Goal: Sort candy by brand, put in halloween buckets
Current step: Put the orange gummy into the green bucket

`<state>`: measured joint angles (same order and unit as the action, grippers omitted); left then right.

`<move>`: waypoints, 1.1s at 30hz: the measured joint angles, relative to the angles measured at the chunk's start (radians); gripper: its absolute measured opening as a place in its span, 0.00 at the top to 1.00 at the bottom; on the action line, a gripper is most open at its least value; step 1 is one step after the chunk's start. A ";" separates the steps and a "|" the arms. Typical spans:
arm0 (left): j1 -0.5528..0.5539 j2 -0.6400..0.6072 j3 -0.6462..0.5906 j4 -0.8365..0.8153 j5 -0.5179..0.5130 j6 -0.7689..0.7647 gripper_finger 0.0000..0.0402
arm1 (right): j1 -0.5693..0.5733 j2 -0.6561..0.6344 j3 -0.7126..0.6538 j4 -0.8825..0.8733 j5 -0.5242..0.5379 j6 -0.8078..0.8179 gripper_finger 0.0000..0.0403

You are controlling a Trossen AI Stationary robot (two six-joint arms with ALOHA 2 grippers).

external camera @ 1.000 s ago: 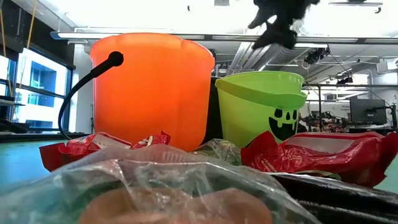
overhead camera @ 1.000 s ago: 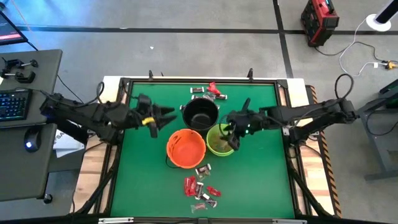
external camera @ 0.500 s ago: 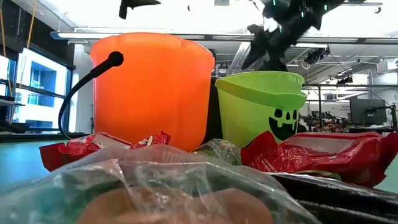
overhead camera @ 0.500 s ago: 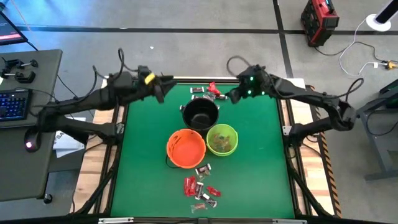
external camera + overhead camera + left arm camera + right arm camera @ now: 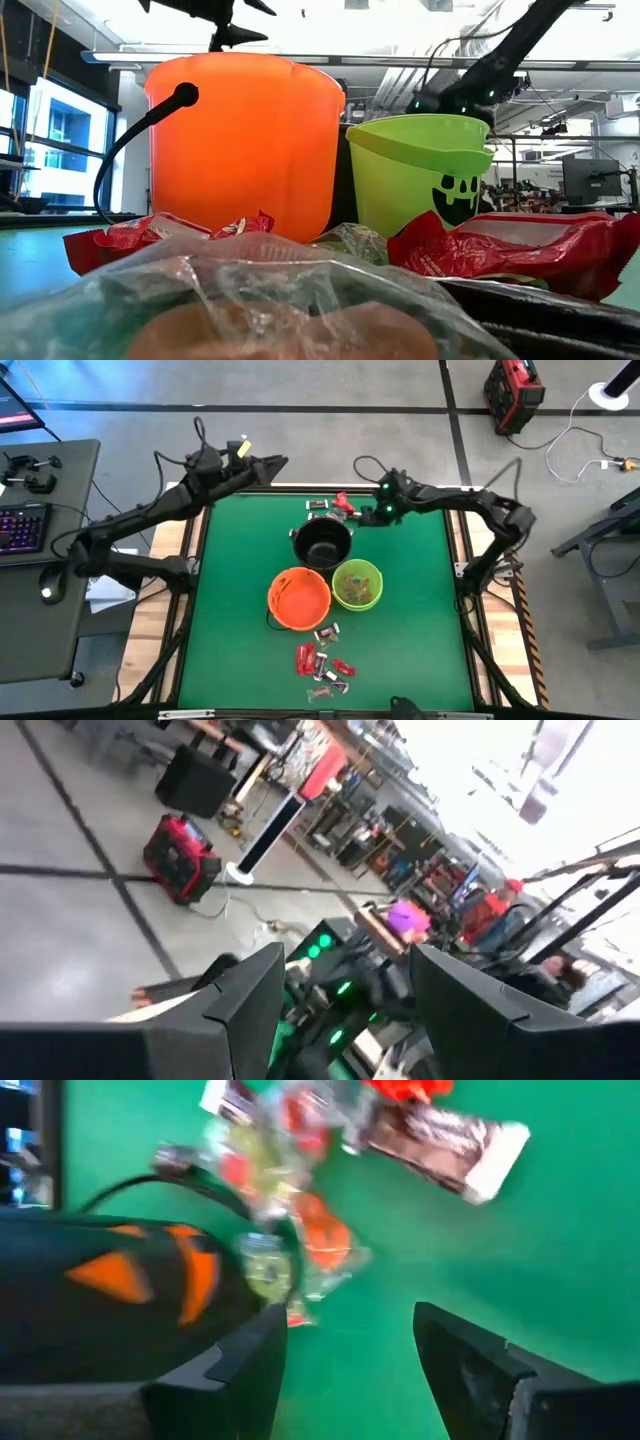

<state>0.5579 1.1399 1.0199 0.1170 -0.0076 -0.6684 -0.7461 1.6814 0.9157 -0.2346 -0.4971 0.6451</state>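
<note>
Sorting, L to R across the table:

left gripper (image 5: 272, 462): up off the far-left corner, above the mat edge, fingers (image 5: 245, 1010) spread apart w/ nothing between them; looks parked.

orange bucket (image 5: 299, 598): mid-table, front-left of the trio, handle end hanging over its near side; just beside the green one.

black bucket (image 5: 322, 542): behind the other two, nearest the far pile.

near pile of candy (image 5: 323, 659): loose heap in front of the orange bucket, mostly red wrappers plus a few silver/dark ones; untouched.

far pile of candy (image 5: 334, 508): small cluster by the far rim, just behind the black bucket; red, dark-brown/silver bar (image 5: 440, 1140) and clear-wrapped pieces overlapping.

right gripper (image 5: 366, 516): low over the far pile, jaws wide, holding nothing.

green bucket (image 5: 357, 584): right of orange, some candy already inside.

step in hand: prob. picking one piece from the far pile w/ the right arm.

doing it well: go for an outlying piece, e.g. the dark bar lying a bit apart; straddle its short side, close fully before lifting so neighbours don't come along.

edges/room: pile sits near the far rim and touching-close to the black bucket's wall and handle, so approach from the open green mat on the right side; that side is clear. Lift straight up before swinging over any bucket rim.
</note>
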 joint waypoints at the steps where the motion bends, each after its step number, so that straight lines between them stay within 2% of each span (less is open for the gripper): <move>1: 0.000 0.008 0.000 0.022 0.000 0.001 0.49 | 0.003 0.024 0.000 0.004 -0.005 0.007 0.48; 8: -0.002 0.048 0.000 0.066 -0.002 -0.001 0.49 | 0.031 0.121 0.000 0.106 -0.052 0.117 0.48; 14: -0.002 0.054 0.000 0.063 -0.003 0.033 0.49 | 0.069 0.152 0.000 0.248 -0.042 0.252 0.48; 24: -0.005 0.054 0.000 0.060 0.048 0.075 0.49 | 0.098 0.217 0.004 0.286 -0.012 0.319 0.49; 26: -0.005 0.054 0.000 0.059 0.051 0.080 0.49 | 0.099 0.217 0.003 0.294 0.011 0.328 0.53; 28: -0.005 0.054 0.000 0.060 0.051 0.082 0.49 | 0.100 0.219 0.003 0.299 0.025 0.342 0.61; 33: -0.004 0.046 0.000 0.062 0.051 0.132 0.49 | 0.106 0.214 0.001 0.290 0.055 0.310 0.94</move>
<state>0.5537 1.1858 1.0199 0.1791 0.0429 -0.5364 -0.6403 1.8953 0.9165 0.0555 -0.4423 0.9550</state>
